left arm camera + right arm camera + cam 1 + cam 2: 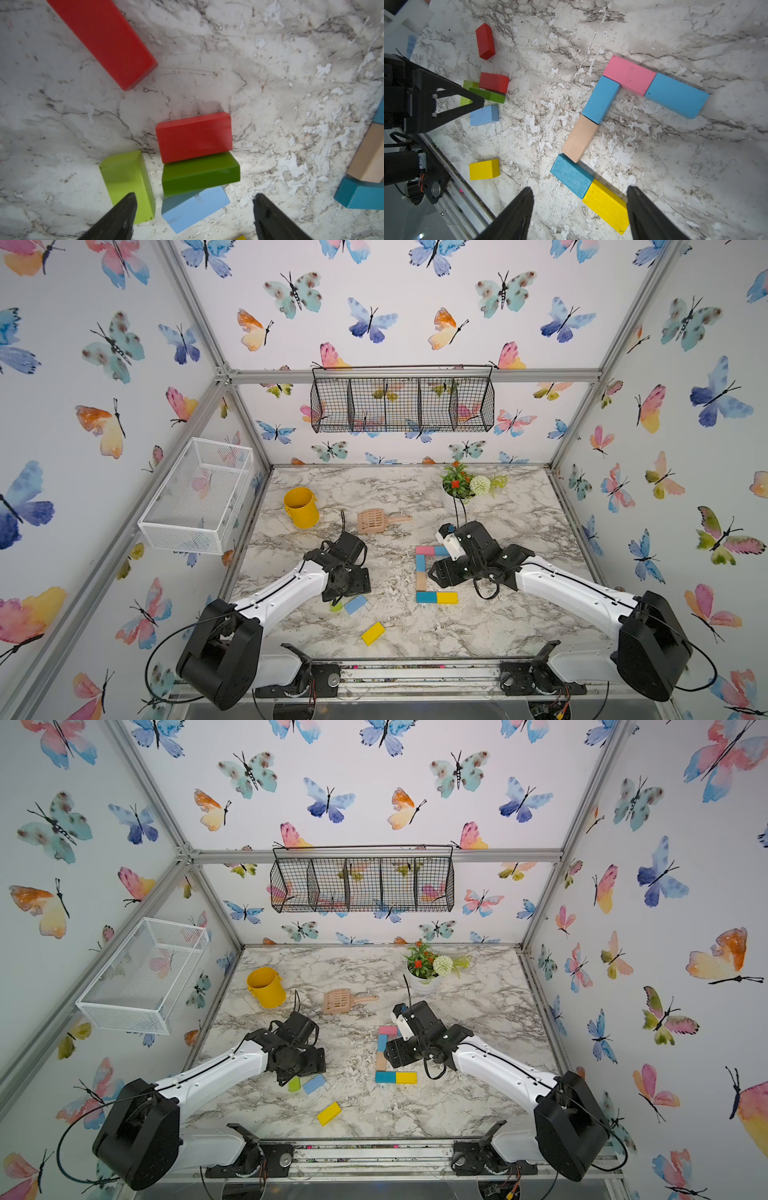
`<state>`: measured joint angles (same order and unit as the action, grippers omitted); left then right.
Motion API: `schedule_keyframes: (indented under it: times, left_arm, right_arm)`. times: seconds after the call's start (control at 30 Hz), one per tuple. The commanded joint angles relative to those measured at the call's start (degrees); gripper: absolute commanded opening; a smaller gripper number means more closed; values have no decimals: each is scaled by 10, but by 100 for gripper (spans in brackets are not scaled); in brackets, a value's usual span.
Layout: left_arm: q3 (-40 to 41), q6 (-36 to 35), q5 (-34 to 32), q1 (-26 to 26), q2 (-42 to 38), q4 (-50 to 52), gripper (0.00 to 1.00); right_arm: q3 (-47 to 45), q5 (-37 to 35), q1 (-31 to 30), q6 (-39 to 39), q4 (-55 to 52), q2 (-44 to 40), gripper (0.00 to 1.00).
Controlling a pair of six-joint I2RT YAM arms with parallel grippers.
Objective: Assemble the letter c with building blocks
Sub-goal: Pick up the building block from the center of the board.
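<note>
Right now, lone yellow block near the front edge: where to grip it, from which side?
From straight above, closing across the two long sides of the lone yellow block at mid-length. It lies flat on the table, turned diagonally, nothing touching it, so both long faces look free; rotate the jaws to match its slant.

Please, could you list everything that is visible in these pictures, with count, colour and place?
C-shape blocks: six; pink, two blue, tan, teal, yellow; table centre-right, laid end to end.
loose blocks: six; two red, two green, light blue, yellow; left-front of table, some overlapping.
bucket: one, yellow, far left.
scoop: one, tan, beside the bucket.
potted flowers: one, white pot, back centre-right.
wire basket: one, black, back wall.
mesh basket: one, white, left wall.
table: one, marbled.
left tool: black, open, over loose blocks.
right tool: black, open, over the C.
</note>
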<state>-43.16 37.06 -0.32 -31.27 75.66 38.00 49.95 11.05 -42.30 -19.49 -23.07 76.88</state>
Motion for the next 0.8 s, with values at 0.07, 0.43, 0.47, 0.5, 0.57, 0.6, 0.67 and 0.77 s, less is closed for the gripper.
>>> schedule_keyframes:
  times: [0.07, 0.43, 0.47, 0.5, 0.57, 0.6, 0.67, 0.77]
  left_arm:
    - [-3, -8, 8, -6, 22, -9, 90]
    - [-7, -14, 9, -12, 58, -19, 80]
    - [-7, -16, 9, -13, 61, -19, 79]
    - [-8, -16, 9, -13, 65, -19, 77]
    - [-9, -16, 10, -14, 71, -20, 74]
    - [-10, -16, 12, -14, 72, -22, 73]
    - [-11, -16, 11, -16, 74, -23, 72]
    - [-11, -16, 13, -16, 74, -26, 72]
  right_arm:
    - [-9, 9, 3, -5, 8, -13, 75]
    - [-20, 7, 2, -1, 11, -16, 75]
    - [-20, 6, 3, -1, 11, -16, 75]
    - [-21, 6, 3, 0, 11, -16, 75]
    - [-21, 6, 3, 0, 11, -17, 75]
    - [-21, 6, 3, 0, 11, -18, 75]
    - [-21, 7, 3, 1, 10, -19, 75]
    - [-23, 7, 3, 0, 10, -22, 75]
